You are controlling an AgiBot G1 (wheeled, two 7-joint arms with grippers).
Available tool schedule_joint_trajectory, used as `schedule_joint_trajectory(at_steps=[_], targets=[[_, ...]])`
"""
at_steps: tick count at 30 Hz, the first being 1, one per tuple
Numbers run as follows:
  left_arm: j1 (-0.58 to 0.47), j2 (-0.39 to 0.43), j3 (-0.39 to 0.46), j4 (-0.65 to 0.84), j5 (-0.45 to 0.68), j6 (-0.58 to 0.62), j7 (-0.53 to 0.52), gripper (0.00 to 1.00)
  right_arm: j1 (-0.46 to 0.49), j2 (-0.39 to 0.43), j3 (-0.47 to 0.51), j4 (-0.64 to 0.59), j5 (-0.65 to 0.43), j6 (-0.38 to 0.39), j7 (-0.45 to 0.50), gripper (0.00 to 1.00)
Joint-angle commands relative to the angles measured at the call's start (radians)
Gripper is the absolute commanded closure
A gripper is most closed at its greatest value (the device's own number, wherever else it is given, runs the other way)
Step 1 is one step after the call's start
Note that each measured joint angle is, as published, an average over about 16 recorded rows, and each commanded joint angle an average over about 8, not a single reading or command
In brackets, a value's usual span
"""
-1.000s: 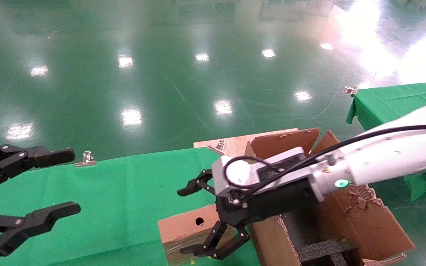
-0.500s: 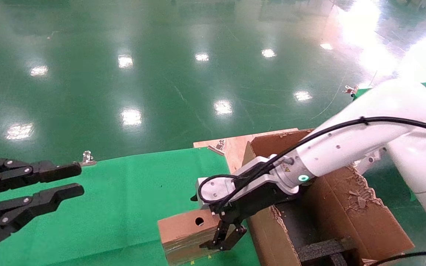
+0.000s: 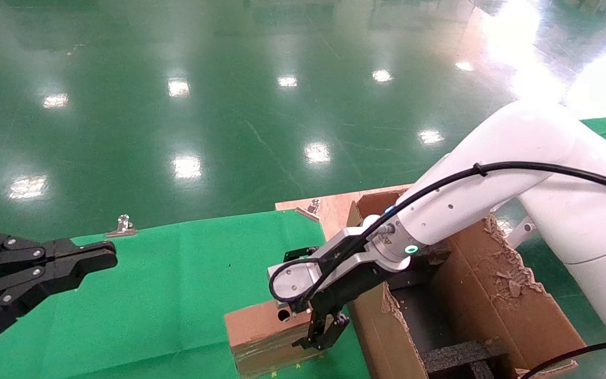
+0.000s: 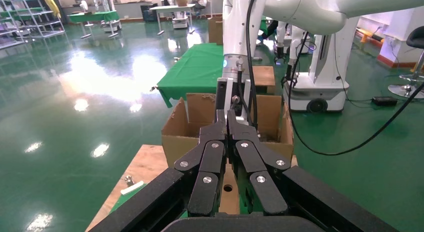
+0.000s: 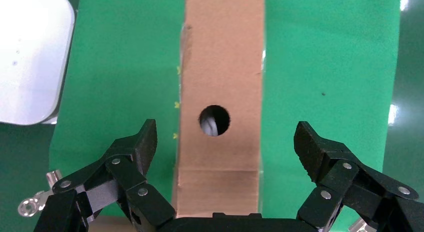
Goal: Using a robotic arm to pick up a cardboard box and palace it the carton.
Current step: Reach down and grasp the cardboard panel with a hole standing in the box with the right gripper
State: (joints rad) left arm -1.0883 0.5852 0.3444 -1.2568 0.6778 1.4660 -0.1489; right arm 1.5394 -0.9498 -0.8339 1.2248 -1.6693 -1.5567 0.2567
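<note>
right gripper [image 5: 222, 154] over the box [image 5: 220, 92], fingers wide either side, just needs to drop and squeeze

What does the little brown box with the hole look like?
The cardboard box is small, long and brown, with a round hole in its top face and shiny clear tape along its edges and end. It lies flat on the green cloth, right beside the big carton. The right tool hangs just above it, fingers spread wide on either side, not touching it.
</note>
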Motion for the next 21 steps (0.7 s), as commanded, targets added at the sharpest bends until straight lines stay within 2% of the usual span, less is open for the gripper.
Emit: schedule_joint_trajectory(at_steps=[1,2,3,21], targets=[[0.000,0.000,0.000,0.000,0.000,0.000,0.000,0.00,0.004,-0.003,-0.009,0.002,-0.003,-0.003,-0.001,0.82],[0.000,0.000,0.000,0.000,0.000,0.000,0.000,0.00,0.005,-0.004,-0.012,0.002,-0.004,-0.004,-0.002,0.94],[0.000,0.000,0.000,0.000,0.000,0.000,0.000,0.00,0.005,-0.005,-0.015,0.001,-0.005,-0.004,-0.002,1.00],[0.000,0.000,0.000,0.000,0.000,0.000,0.000,0.00,0.003,-0.003,-0.009,0.003,-0.002,-0.004,-0.002,1.00]])
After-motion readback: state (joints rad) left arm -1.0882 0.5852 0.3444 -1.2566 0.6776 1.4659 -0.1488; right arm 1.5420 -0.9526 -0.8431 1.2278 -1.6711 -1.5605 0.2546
